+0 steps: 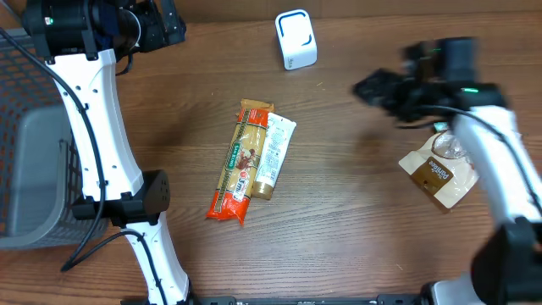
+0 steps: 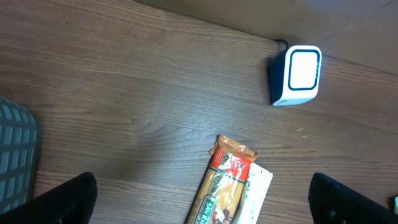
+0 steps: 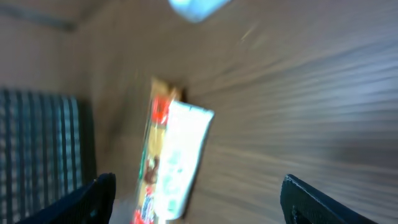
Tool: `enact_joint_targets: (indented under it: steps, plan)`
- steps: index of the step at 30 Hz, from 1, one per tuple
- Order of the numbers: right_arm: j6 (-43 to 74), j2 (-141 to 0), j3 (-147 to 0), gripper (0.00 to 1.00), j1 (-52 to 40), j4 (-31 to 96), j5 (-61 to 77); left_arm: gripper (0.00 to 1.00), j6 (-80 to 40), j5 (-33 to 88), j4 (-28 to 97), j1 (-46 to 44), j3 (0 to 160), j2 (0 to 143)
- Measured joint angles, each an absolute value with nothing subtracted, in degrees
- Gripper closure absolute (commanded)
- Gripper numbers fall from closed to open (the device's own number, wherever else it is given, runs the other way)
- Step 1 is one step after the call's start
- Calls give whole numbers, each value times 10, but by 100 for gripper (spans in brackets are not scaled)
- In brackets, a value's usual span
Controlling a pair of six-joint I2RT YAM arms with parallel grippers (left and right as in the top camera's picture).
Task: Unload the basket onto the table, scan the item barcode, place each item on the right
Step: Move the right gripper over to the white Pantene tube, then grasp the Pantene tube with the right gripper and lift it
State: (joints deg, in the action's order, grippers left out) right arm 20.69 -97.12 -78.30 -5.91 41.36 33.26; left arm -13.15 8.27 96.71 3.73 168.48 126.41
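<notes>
The white barcode scanner (image 1: pixel 295 40) stands at the back of the table and shows in the left wrist view as a scanner (image 2: pixel 297 74) with a lit face. A spaghetti packet (image 1: pixel 240 161) and a white tube (image 1: pixel 273 157) lie side by side mid-table. A brown pouch (image 1: pixel 438 169) lies at the right, under my right arm. My right gripper (image 1: pixel 377 87) hangs open and empty left of the pouch, blurred by motion. In the right wrist view the gripper (image 3: pixel 208 202) frames the packet (image 3: pixel 152 168) and tube (image 3: pixel 183 158). My left gripper (image 2: pixel 202 205) is wide open high over the back left of the table.
A grey mesh basket (image 1: pixel 25 127) fills the table's left edge, and its corner (image 2: pixel 15 149) shows in the left wrist view. The left arm's base (image 1: pixel 135 199) stands at the front left.
</notes>
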Motion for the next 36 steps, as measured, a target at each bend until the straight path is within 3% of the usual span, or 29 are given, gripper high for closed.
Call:
enact_joint_targets:
  steps: [5, 11, 26, 33, 36]
  plan:
    - [277, -1079, -779, 16, -160, 384, 339, 1, -131, 83, 967, 37, 1685, 1264]
    - [326, -1156, -772, 21, -211, 366, 353, 0, -131, 83, 967, 37, 1685, 1264]
    - [343, -1169, -772, 40, -318, 293, 355, 0, -131, 83, 967, 37, 1685, 1264]
    - [313, -1169, -821, 36, -323, 401, 315, 0, -131, 83, 967, 37, 1685, 1264]
    - [299, -1169, -850, 46, -324, 406, 307, 0, -131, 83, 967, 37, 1685, 1264]
